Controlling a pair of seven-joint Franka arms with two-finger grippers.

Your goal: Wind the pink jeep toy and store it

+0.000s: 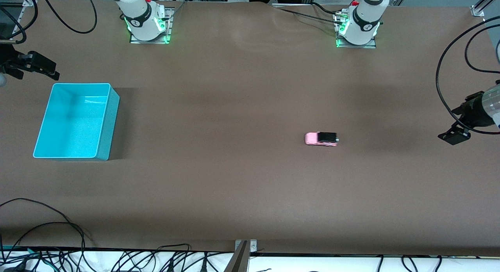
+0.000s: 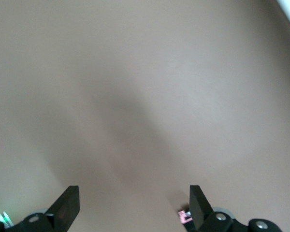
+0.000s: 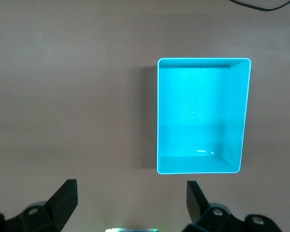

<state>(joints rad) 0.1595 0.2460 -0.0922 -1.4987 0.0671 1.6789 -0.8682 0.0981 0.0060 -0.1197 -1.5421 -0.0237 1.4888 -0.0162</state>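
Note:
The pink jeep toy point(image 1: 321, 138), light pink with a black roof, stands on the brown table toward the left arm's end. A sliver of it shows in the left wrist view point(image 2: 184, 216) beside one fingertip. My left gripper point(image 1: 454, 134) hangs open and empty in the air at the left arm's end of the table; it also shows in the left wrist view point(image 2: 134, 205). My right gripper point(image 1: 45, 68) is open and empty, up beside the turquoise bin point(image 1: 74, 120); it also shows in the right wrist view point(image 3: 130, 198). The bin point(image 3: 200, 116) is empty.
Both arm bases point(image 1: 146, 22) point(image 1: 359, 26) stand along the table edge farthest from the front camera. Black cables point(image 1: 457, 69) loop at the left arm's end, and more cables point(image 1: 58, 229) lie along the table edge nearest the front camera.

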